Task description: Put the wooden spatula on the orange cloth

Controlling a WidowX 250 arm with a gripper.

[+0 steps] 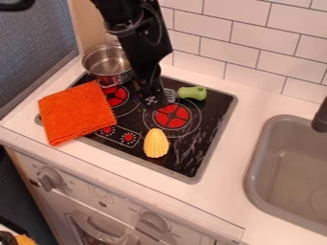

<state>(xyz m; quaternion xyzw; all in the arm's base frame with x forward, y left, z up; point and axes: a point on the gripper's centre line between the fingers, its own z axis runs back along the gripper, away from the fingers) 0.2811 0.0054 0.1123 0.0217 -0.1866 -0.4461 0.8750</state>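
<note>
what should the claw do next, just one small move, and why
I'd probably ease the claw slightly toward the slotted head of the spatula. That head shows right beside the claw, with the green end just beyond, and the spatula isn't on the cloth. I can't tell whether it is already gripped.

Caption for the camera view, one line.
Black gripper over the toy stove, with orange cloth, steel pot, yellow corn and a green-handled tool.
</note>
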